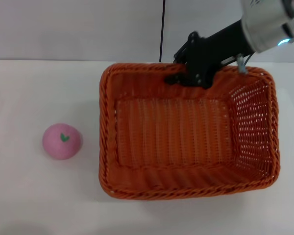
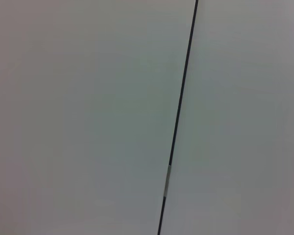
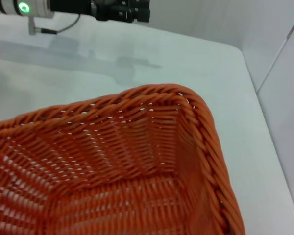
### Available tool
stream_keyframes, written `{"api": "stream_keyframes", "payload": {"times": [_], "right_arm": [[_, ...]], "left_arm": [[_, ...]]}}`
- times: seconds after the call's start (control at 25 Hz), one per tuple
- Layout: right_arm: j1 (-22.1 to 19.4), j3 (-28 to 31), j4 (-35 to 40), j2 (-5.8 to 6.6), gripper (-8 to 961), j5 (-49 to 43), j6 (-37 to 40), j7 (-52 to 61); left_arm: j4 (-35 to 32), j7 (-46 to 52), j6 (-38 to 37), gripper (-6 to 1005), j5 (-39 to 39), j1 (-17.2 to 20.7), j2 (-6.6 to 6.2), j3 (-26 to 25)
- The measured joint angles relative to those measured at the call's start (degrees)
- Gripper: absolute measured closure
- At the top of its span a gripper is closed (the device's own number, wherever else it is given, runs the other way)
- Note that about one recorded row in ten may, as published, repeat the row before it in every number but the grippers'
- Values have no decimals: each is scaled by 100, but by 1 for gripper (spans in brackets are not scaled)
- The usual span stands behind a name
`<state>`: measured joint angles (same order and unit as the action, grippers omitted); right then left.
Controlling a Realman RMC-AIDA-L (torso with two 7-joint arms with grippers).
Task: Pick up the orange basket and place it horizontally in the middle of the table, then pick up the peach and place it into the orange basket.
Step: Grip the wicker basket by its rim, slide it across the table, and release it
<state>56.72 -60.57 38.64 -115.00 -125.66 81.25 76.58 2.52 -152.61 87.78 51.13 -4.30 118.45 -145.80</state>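
**Desk:** Where do things stand on the white table?

**Photographer:** The orange basket sits about mid-table, long side across, slightly skewed. The right gripper is at its far rim, fingers pressed onto the braid. The peach rests on the bare surface well to the basket's left. The left arm is out of the head view; its wrist camera faces only a pale wall with a dark seam.

**Desk:** Risks?

**Photographer:** In my judgement, if the fingers snag the open weave on release, the basket could drag or tip askew. The round peach may roll if nudged.

**Desk:** Any lettering?

**Photographer:** None legible anywhere.
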Motion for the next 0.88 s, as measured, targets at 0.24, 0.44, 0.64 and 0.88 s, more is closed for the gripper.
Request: {"api": "stream_keyframes", "payload": {"times": [0.24, 0.44, 0.64, 0.88], "right_arm": [[-94, -8, -78, -268, 812, -10, -497, -355], [-113, -8, -290, -374, 813, 81, -1012, -608], [35, 21, -686, -370, 813, 527, -1480, -873], [237, -29, -943, -397, 812, 649, -1671, -903]], "left_arm": [[-95, 2, 96, 203, 20, 8, 12, 23], [-118, 3, 188, 203, 37, 9, 11, 35], [-178, 3, 254, 203, 38, -9, 11, 46], [-197, 3, 304, 203, 39, -6, 11, 52]]}}
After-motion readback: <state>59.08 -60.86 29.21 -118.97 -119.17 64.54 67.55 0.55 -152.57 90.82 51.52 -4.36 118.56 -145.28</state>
